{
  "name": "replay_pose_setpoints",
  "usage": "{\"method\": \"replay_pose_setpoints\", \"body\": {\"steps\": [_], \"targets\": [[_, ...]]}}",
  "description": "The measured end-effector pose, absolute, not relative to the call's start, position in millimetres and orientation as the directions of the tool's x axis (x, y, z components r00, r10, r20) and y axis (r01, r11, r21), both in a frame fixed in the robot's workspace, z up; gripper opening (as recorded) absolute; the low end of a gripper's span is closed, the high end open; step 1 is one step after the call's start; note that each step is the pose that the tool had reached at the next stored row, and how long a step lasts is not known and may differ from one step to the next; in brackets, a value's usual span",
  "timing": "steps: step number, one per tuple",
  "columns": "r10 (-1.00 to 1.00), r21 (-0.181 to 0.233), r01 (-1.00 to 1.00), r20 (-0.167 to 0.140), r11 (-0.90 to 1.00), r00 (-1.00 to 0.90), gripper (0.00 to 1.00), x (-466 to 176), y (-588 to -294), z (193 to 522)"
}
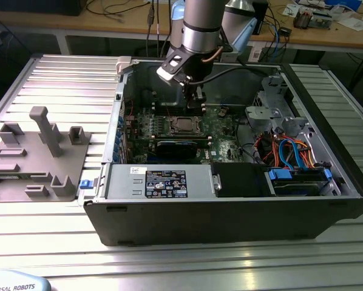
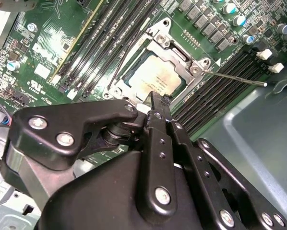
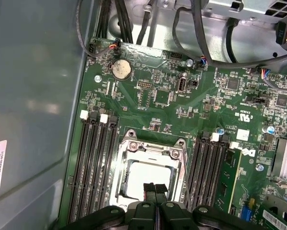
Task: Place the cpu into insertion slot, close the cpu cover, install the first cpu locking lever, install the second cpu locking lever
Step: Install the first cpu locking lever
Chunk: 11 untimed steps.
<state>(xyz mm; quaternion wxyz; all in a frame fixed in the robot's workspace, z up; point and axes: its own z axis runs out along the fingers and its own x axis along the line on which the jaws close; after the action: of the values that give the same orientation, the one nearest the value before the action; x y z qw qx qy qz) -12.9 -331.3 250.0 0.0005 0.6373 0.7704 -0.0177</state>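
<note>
In the exterior view our gripper (image 1: 196, 100) hangs over the insertion slot (image 1: 173, 122); the second wrist view shows it pinched together, empty, by the cpu cover (image 2: 191, 67) lying flat on the cpu (image 2: 155, 76), one locking lever (image 2: 234, 76) loose; the first wrist view agrees, so we'd judge a slow, steady push on that lever best.

1 robot arm (image 1: 201, 24) carries 1 gripper (image 3: 154, 187). 1 open computer case (image 1: 230, 218) holds 1 green motherboard (image 3: 206, 105). The board has 1 silver chip (image 2: 155, 76), 1 metal cover (image 3: 153, 147), 2 thin levers (image 2: 234, 76), 1 coin battery (image 3: 121, 70) and at least 6 white slot clips (image 3: 103, 118). 1 grey tray (image 1: 36, 160) lies outside the case.
</note>
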Motion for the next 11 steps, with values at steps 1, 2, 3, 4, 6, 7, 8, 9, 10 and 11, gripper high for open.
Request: {"method": "replay_pose_setpoints", "body": {"steps": [1, 2, 3, 4, 6, 7, 8, 9, 10, 11], "targets": [[0.981, -0.027, 0.981, -0.023, 0.193, -0.194, 0.11, -12.9, -331.3, 250.0], [0.980, -0.027, 0.980, -0.023, 0.197, -0.198, 0.11, -12.9, -331.3, 250.0], [0.979, -0.027, 0.979, -0.023, 0.201, -0.202, 0.11, -12.9, -331.3, 250.0], [0.978, -0.027, 0.978, -0.023, 0.206, -0.207, 0.11, -12.9, -331.3, 250.0], [0.976, -0.027, 0.976, -0.023, 0.217, -0.218, 0.11, -12.9, -331.3, 250.0], [0.974, -0.027, 0.974, -0.023, 0.225, -0.226, 0.11, -12.9, -331.3, 250.0], [0.972, -0.027, 0.972, -0.023, 0.233, -0.234, 0.11, -12.9, -331.3, 250.0], [0.970, -0.027, 0.970, -0.023, 0.240, -0.241, 0.11, -12.9, -331.3, 250.0], [0.969, -0.027, 0.969, -0.023, 0.247, -0.248, 0.11, -12.9, -331.3, 250.0], [0.967, -0.027, 0.967, -0.023, 0.252, -0.253, 0.11, -12.9, -331.3, 250.0]]}}
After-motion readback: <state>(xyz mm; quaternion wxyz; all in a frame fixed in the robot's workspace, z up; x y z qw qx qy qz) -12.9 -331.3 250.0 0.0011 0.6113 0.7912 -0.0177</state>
